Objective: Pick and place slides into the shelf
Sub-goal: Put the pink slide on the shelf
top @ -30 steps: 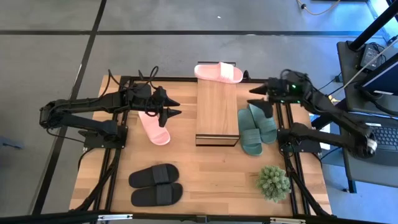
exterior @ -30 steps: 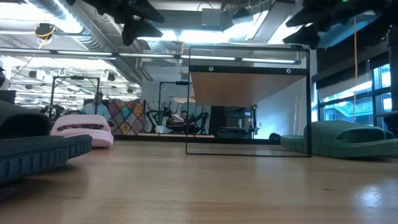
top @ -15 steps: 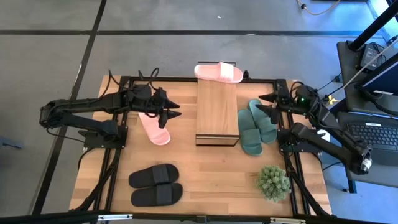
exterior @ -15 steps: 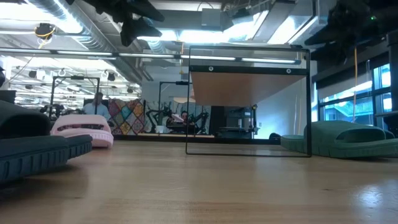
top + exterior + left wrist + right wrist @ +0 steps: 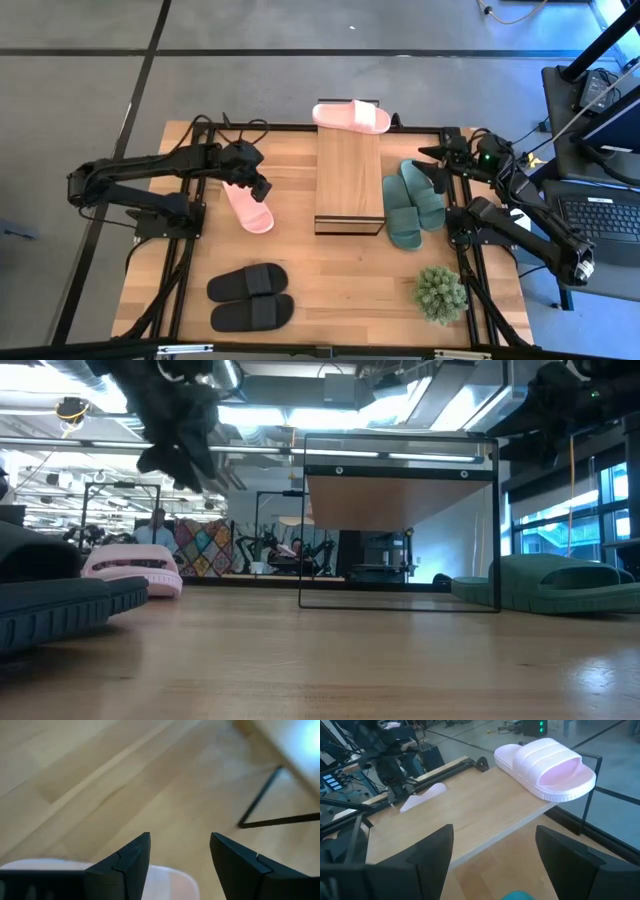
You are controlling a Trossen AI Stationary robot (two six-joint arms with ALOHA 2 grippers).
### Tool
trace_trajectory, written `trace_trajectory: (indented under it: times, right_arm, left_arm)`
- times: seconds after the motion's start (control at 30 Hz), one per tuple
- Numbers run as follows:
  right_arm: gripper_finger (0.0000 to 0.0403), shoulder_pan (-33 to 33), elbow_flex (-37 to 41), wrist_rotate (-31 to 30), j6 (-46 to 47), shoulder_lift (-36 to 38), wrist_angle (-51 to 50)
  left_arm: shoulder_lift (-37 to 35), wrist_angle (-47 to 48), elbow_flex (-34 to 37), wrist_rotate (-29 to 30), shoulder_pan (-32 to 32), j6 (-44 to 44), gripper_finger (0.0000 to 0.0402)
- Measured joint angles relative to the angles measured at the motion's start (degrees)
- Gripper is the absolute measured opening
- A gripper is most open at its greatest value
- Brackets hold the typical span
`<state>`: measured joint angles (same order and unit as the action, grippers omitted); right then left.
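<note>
Slides: 1 light pink foam slide (image 5: 247,205) under left gripper (image 5: 262,188), jaws spread | risk: off-centre pinch, slips | right gripper (image 5: 432,166) spread, idle

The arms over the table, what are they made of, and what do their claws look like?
Both arms are dark, nearly black, jointed segments with black cables looping along them. The left gripper ends in two flat, pointed black fingers with a stepped seam. The right gripper has two broader dark fingers, and a small green light glows near that wrist.

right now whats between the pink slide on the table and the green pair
The shelf stands between the table's pink slide and the green pair, with bare tabletop on either side; the high view shows it.
</note>
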<state>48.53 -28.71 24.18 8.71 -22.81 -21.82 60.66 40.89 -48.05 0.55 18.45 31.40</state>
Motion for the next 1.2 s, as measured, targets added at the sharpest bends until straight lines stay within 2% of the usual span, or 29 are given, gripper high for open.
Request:
trace_trajectory:
  times: [0.1,0.27,0.5,0.77,1.1,1.2]
  right_arm:
    - [0.0283,0.0,0.0,0.0,0.0,-0.5,0.0]
    - [0.0283,0.0,0.0,1.6,0.0,-1.3,0.0]
    - [0.0283,0.0,0.0,3.0,0.0,-2.0,-0.1]
    - [0.0283,0.0,0.0,3.0,0.0,-1.9,-0.2]
    - [0.0283,0.0,0.0,3.0,-0.2,-1.9,-0.4]
    - [0.0283,0.0,0.0,3.0,-0.2,-1.9,-0.4]
  left_arm:
    - [1.3,1.1,0.0,-0.8,1.8,-0.9,0.0197]
    - [3.4,2.7,0.0,-6.3,5.5,-2.0,0.0197]
    - [7.3,12.6,0.0,-5.8,9.8,-2.0,0.0197]
    - [11.1,12.5,0.0,-12.2,12.1,-5.0,0.0197]
    - [18.8,12.6,0.0,-12.8,14.5,-7.5,0.0197]
    - [20.1,12.4,0.0,-16.8,15.6,-9.5,0.0197]
